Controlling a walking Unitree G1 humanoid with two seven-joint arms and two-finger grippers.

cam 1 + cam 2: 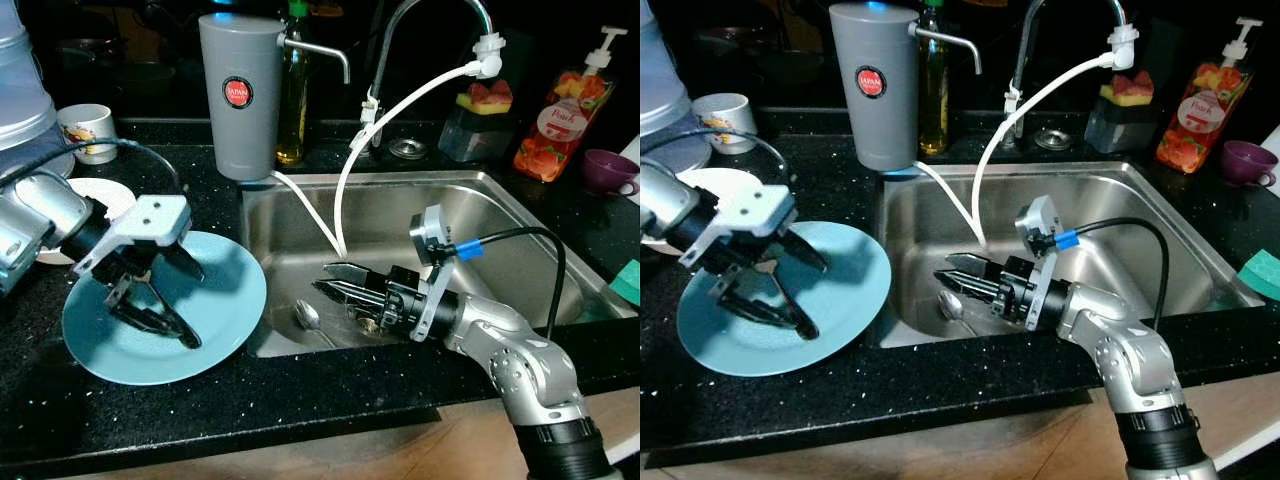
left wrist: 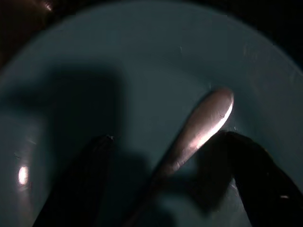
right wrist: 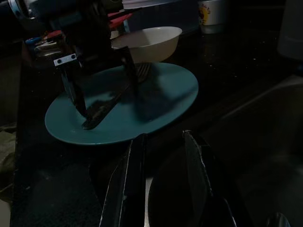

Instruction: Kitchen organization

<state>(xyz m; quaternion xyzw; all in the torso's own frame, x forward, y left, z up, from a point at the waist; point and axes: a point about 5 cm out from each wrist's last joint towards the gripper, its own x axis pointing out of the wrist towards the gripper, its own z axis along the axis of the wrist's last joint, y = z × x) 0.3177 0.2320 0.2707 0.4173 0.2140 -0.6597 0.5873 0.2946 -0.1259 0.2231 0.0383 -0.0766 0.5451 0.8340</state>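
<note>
Left eye view: left end effector (image 1: 150, 300) spread open over blue plate (image 1: 225, 300) on counter (image 1: 300, 400). Right end effector (image 1: 335, 280) parted above spoon (image 1: 308, 316) in sink (image 1: 520, 230). Left wrist view: utensil handle (image 2: 203, 125), probably fork, between fingers (image 2: 80, 184), ungripped.

Upper centre: grey dispenser (image 1: 240, 92), oil bottle (image 1: 292, 100). Upper right: soap bottle (image 1: 565, 110), purple cup (image 1: 610, 171). Upper left: mug (image 1: 88, 130).

Glossy blue plate (image 1: 225, 300); brushed steel sink (image 1: 520, 225); speckled black counter (image 1: 300, 395).
</note>
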